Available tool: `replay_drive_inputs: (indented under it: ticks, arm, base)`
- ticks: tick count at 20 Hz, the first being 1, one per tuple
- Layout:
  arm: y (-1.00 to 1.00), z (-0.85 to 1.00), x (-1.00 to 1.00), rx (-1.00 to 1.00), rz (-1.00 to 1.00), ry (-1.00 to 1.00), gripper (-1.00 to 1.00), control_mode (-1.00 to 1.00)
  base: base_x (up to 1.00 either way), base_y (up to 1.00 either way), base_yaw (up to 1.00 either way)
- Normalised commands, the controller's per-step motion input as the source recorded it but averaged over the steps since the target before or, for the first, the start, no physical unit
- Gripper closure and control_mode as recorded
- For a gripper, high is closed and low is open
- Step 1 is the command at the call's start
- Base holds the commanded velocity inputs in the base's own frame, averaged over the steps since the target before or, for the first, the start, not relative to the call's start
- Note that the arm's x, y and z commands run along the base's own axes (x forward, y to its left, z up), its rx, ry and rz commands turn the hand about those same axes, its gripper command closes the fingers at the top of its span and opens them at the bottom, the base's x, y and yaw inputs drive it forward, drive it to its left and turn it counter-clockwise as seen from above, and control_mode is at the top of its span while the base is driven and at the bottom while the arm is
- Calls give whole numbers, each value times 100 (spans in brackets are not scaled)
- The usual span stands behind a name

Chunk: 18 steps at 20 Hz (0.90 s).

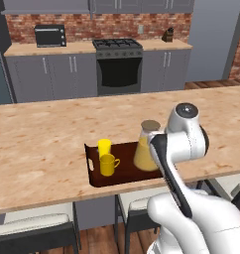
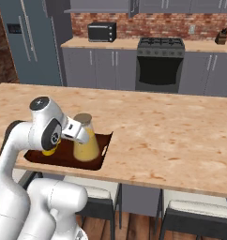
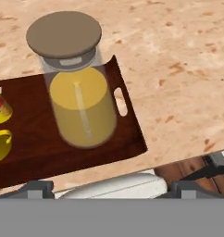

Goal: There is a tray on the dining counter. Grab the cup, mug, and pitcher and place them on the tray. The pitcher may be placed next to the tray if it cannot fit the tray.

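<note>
While the pitcher (image 3: pixel 81 102), cup (image 1: pixel 104 147) and mug (image 1: pixel 108 164) are standing on the tray (image 3: pixel 127 134), the gripper is hanging wide open, holding nothing

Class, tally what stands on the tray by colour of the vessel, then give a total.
Yellow: 2, cup and mug
Clear glass: 1, pitcher
Total: 3, all on the tray

- Dining counter (image 1: pixel 52 149): tan wood-grain top spanning the frame's middle band.
- Dark brown tray (image 1: pixel 94 176) lies directly on it, lower centre, near the front edge.
</note>
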Motion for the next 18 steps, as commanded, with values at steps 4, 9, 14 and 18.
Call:
replay_drive_inputs:
  ticks: [4,9,14,18]
  arm:
    - [0,63,-66,0,1,0,-100,-100]
    - [0,56,-58,0,2,1,-100,-100]
    - [0,47,-53,1,9,6,-100,-100]
    - [4,20,-60,1,18,10,-100,-100]
  base:
    - [0,0,0]
    - [0,0,0]
    - [0,0,0]
    - [0,0,0]
